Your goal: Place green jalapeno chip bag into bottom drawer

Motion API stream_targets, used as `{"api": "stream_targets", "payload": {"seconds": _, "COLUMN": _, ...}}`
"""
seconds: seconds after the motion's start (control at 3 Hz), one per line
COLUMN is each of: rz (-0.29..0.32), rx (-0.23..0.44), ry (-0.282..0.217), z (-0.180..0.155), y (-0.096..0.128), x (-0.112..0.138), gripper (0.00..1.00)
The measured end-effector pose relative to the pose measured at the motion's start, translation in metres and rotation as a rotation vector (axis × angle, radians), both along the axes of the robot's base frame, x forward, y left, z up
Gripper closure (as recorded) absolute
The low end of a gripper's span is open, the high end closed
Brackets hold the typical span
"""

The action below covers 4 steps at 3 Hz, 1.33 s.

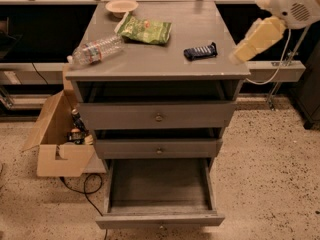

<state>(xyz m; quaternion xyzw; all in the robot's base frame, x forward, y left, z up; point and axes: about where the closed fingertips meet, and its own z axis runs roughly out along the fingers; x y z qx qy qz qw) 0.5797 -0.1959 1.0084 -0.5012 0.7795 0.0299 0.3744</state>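
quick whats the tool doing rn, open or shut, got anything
tool: open; it is above the right edge of the cabinet. The green jalapeno chip bag lies on top, ungrasped.
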Motion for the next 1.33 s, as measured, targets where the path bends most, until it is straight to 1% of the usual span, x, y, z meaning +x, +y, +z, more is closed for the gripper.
{"api": "stream_targets", "payload": {"seconds": 0.33, "rz": 0.010, "rx": 0.048, "ry": 0.016, "z": -0.020, "y": 0.019, "x": 0.055, "gripper": 0.00}}
{"api": "stream_targets", "payload": {"seconds": 0.67, "rz": 0.015, "rx": 0.058, "ry": 0.010, "z": -0.025, "y": 0.022, "x": 0.063, "gripper": 0.00}}
{"api": "stream_targets", "payload": {"seconds": 1.0, "rz": 0.004, "rx": 0.091, "ry": -0.036, "z": -0.040, "y": 0.024, "x": 0.119, "gripper": 0.00}}
{"api": "stream_targets", "payload": {"seconds": 1.33, "rz": -0.014, "rx": 0.107, "ry": -0.065, "z": -0.049, "y": 0.029, "x": 0.164, "gripper": 0.00}}
